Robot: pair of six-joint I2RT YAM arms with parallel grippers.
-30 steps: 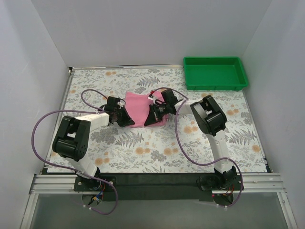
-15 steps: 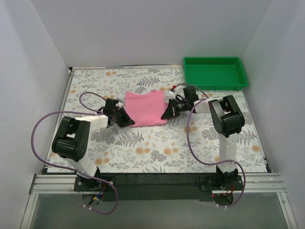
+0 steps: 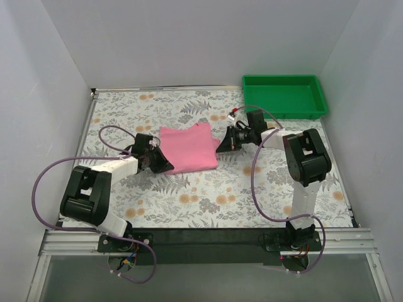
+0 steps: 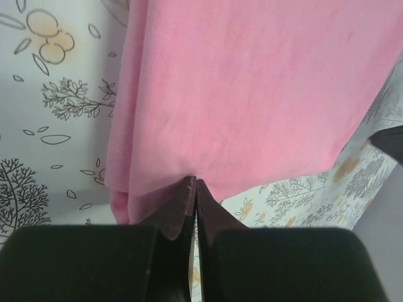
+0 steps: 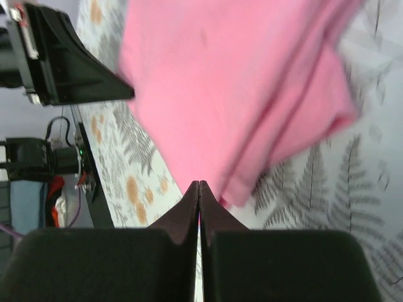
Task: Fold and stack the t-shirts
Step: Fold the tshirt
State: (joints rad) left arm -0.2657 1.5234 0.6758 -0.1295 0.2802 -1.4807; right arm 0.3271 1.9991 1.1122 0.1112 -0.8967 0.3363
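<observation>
One pink t-shirt [image 3: 189, 148] lies folded flat on the floral table, mid-table, in the top view. My left gripper [image 3: 167, 166] is at its near left corner, shut on the hem. In the left wrist view the jaws [image 4: 195, 181] meet on the edge of the t-shirt [image 4: 252, 94], with pink fabric pinched between them. My right gripper [image 3: 219, 145] is at the shirt's right edge, shut but empty, just above the fabric. The right wrist view shows its closed tips [image 5: 198, 184] above the border of the t-shirt [image 5: 220, 82], beside a doubled fold.
A green tray [image 3: 284, 97] stands at the back right corner with nothing in it. White walls close in the table on three sides. Purple cables loop from both arms over the tabletop. The left gripper's dark body [image 5: 63, 69] shows in the right wrist view.
The two grippers have drawn apart, the right one going right and back, the left one left and nearer. The bunched shirt between them has spread out wider and flatter.
</observation>
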